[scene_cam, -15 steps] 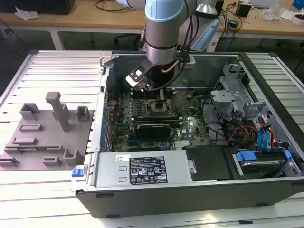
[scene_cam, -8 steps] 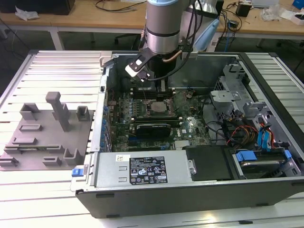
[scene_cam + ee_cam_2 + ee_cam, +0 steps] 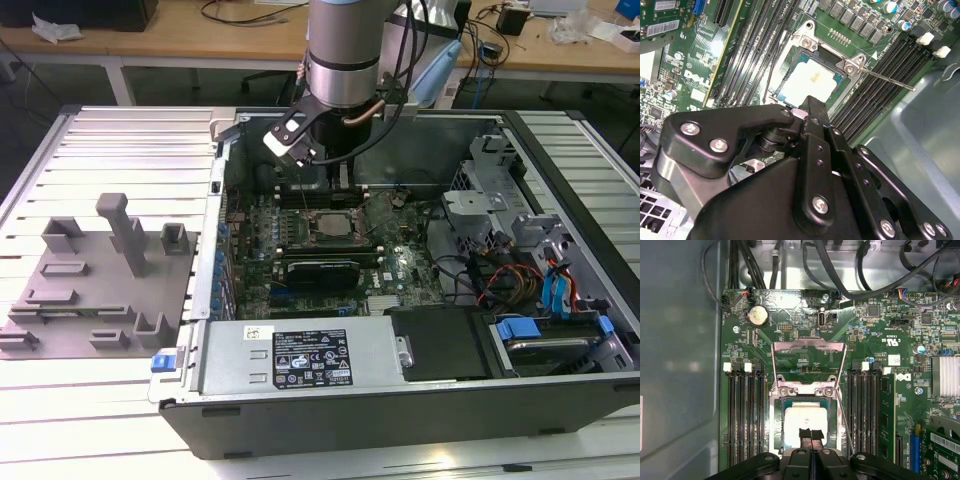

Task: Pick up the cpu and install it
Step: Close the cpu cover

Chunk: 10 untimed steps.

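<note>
The cpu (image 3: 801, 421), a small square chip with a pale metal top, lies flat inside the motherboard's socket (image 3: 778, 437); it also shows in the second wrist view (image 3: 809, 80). The socket's metal load frame (image 3: 808, 345) is swung up and its lever wire (image 3: 887, 80) stands free. My gripper (image 3: 811, 436) hovers right over the chip's edge, fingers pressed together with nothing between them. Whether the tips touch the chip I cannot tell. In the exterior view the arm (image 3: 342, 60) reaches down into the open computer case above the socket (image 3: 325, 226).
Memory slots (image 3: 745, 415) flank the socket on both sides. A long black expansion card (image 3: 320, 270) lies close to the socket. Cables and drive cages (image 3: 520, 260) crowd the case at the exterior view's right. A grey holder plate (image 3: 90, 290) sits outside the case at its left.
</note>
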Each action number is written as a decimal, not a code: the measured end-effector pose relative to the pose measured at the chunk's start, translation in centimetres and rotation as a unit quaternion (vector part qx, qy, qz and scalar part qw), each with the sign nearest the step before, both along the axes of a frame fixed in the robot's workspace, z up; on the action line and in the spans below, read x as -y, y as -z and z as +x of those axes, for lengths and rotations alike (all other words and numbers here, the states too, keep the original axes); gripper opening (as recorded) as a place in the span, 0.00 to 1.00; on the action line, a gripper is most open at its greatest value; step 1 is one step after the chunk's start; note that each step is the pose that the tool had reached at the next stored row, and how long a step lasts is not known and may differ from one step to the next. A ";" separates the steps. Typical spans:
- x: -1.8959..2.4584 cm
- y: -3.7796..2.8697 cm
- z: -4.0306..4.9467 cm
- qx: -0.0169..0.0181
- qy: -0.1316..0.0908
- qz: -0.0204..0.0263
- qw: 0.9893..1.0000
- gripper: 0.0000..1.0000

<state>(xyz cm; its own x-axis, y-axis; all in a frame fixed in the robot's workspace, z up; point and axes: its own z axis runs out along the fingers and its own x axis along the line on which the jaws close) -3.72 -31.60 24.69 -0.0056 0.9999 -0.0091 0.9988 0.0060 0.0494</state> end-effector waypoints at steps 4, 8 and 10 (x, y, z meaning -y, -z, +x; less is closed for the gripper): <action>0.00 -0.03 0.00 0.000 0.000 0.000 1.000 0.11; 0.00 -0.05 0.00 0.000 0.000 0.000 1.000 0.11; 0.00 -0.25 0.00 0.000 0.000 0.000 1.000 0.11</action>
<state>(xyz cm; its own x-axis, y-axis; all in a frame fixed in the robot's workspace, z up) -3.72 -31.60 24.94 -0.0056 0.9999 -0.0094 0.9988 0.0061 0.0492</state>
